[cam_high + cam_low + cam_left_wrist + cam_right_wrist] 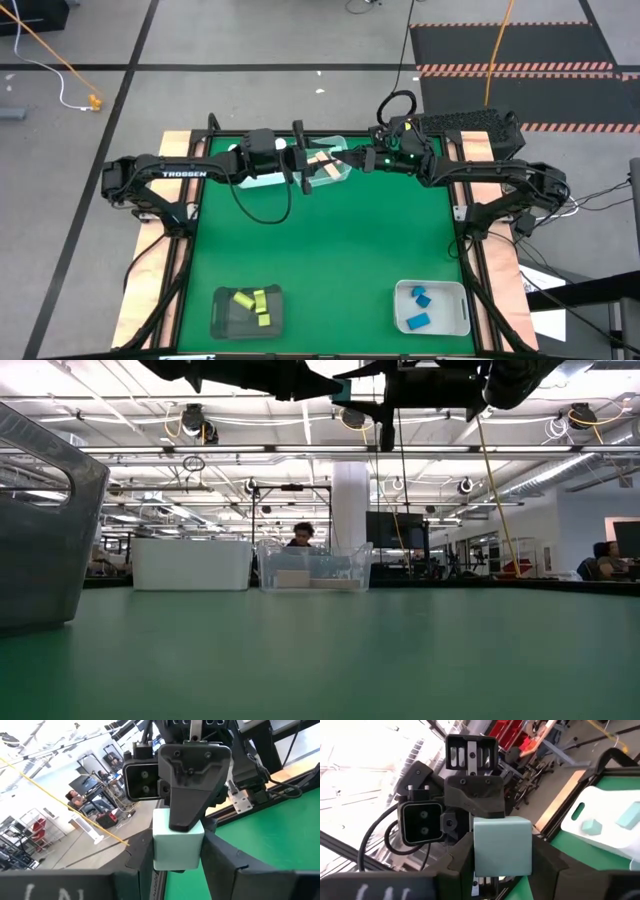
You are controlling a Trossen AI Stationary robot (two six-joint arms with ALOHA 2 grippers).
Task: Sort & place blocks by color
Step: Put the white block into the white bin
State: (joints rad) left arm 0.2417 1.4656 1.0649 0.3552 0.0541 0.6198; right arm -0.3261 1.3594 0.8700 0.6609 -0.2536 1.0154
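Note:
A mint-teal cube [177, 845] hangs in the air at the far middle of the table, over the clear bin [330, 172]. Both grippers meet on it. My left gripper [177, 862] comes from the table's left and is shut on it. My right gripper [502, 865] comes from the right and is also shut on it. In the high view the left gripper [300, 165] and the right gripper [352, 158] face each other tip to tip. Tan blocks [310, 578] lie in the clear bin. My left gripper pinches the cube between its two fingers, on two opposite side faces [159, 851]. Its fingers [227, 865] come in level from the table's left. The cube is lifted clear of the table and bin. My right gripper pinches the same cube between its two fingers, on opposite faces [479, 855]. Its fingers come in about level from the table's right. One of its fingers [187, 800] lies flat on the cube's far end in the left wrist view.
A white bin [600, 827] with mint blocks stands at the far edge beside the clear bin. A dark bin [220, 318] with yellow-green blocks sits near left. A white bin [455, 318] with blue blocks sits near right. The green mat [330, 250] lies between them.

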